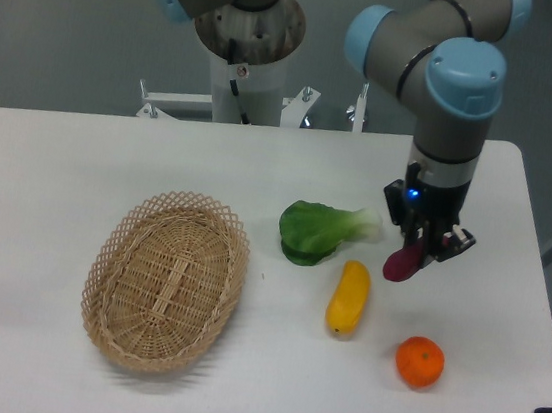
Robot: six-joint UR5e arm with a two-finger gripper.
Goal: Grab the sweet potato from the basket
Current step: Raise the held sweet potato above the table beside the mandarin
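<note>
The maroon sweet potato (pixel 402 263) hangs above the table, right of the yellow vegetable, with my gripper (pixel 421 253) shut on its upper end. The tan wicker basket (pixel 121 258) lies at the left of the table with nothing inside it. My gripper is far to the right of the basket, pointing straight down from the arm's grey and blue wrist.
A green leafy vegetable (pixel 318 231) lies left of my gripper. A yellow oblong vegetable (pixel 348 297) lies below and left of the held piece. An orange fruit (pixel 419 362) sits near the front right. The robot base (pixel 247 47) stands at the back.
</note>
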